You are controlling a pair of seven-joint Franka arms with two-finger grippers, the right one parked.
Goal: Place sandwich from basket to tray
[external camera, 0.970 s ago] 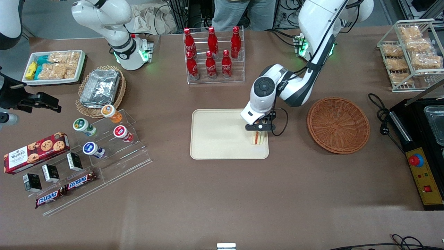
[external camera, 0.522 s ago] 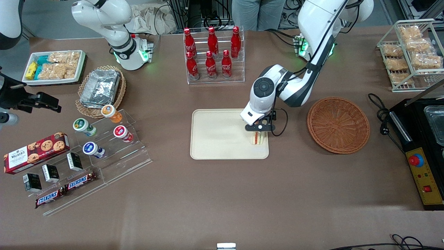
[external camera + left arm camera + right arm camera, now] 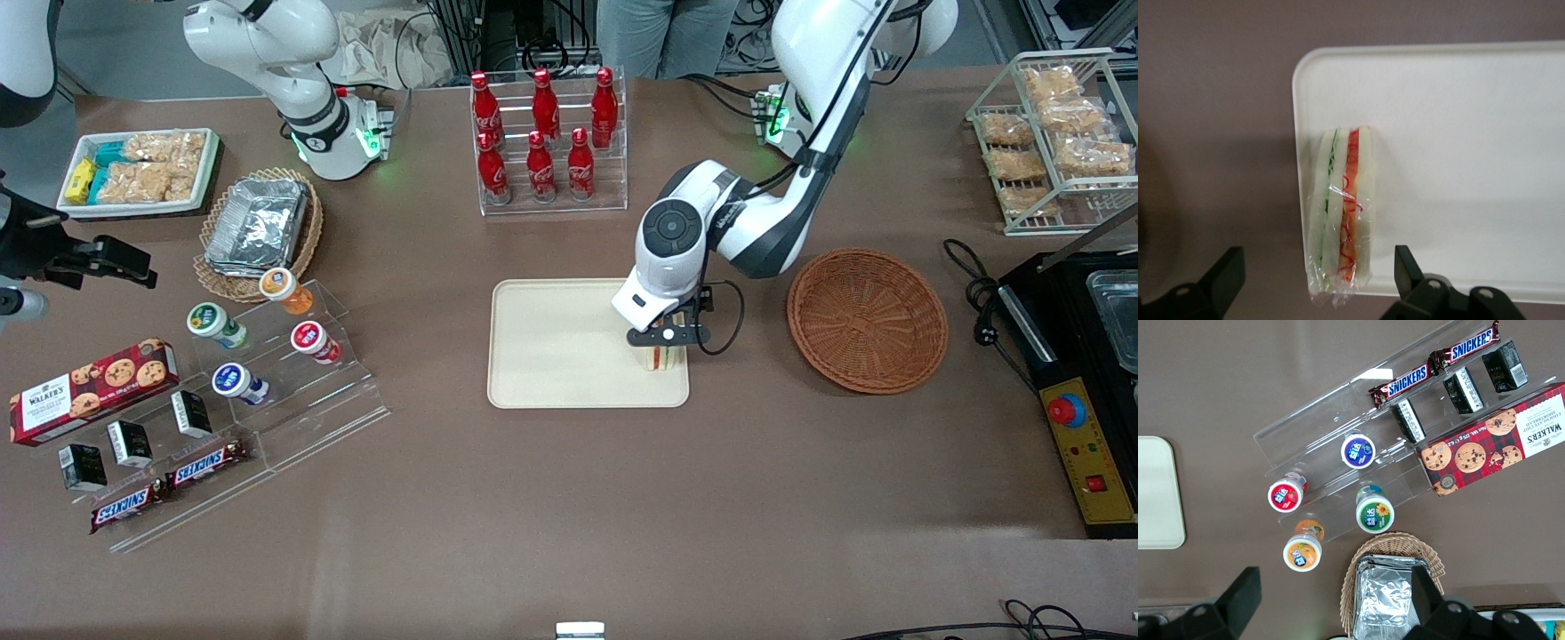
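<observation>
Sandwich [image 3: 1340, 217] stands on edge on tray [image 3: 551, 356], hard against the rim nearest basket [image 3: 867, 320], which holds nothing. Gripper [image 3: 1318, 280] hangs above it, fingers wide apart, touching nothing. Risk: a finger clipping the wrap on retreat could tip it over the rim.

Six red cola bottles [image 3: 544, 142] stand in a clear rack, farther from the front camera than the table's middle. Toward the parked arm's end, Snickers bars [image 3: 169, 487] and a Walkers cookie box [image 3: 92, 378] lie by small tubs [image 3: 1331, 503] (coloured lids) on clear acrylic steps.
</observation>
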